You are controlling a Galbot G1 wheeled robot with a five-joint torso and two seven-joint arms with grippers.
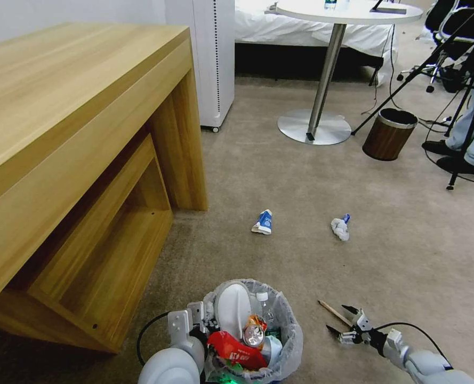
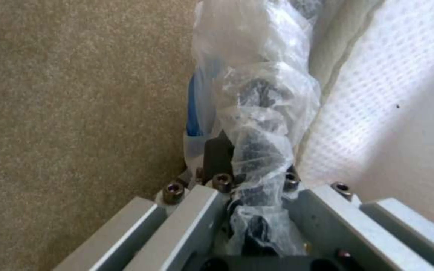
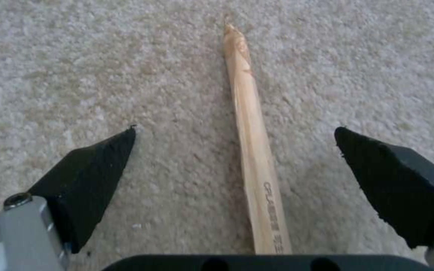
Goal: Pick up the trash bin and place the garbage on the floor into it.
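The trash bin (image 1: pixel 255 333) is held by its bagged rim in the closed left hand (image 1: pixel 194 320), kept low beside the litter. Just to its right, the wooden stick (image 3: pixel 252 150) lies on the floor (image 1: pixel 396 234), straddled by the open right hand (image 1: pixel 344 322). A carton (image 1: pixel 263 222) and crumpled paper (image 1: pixel 340 228) lie farther off.

Trash bin (image 1: pixel 287 341) base beyond picture edge
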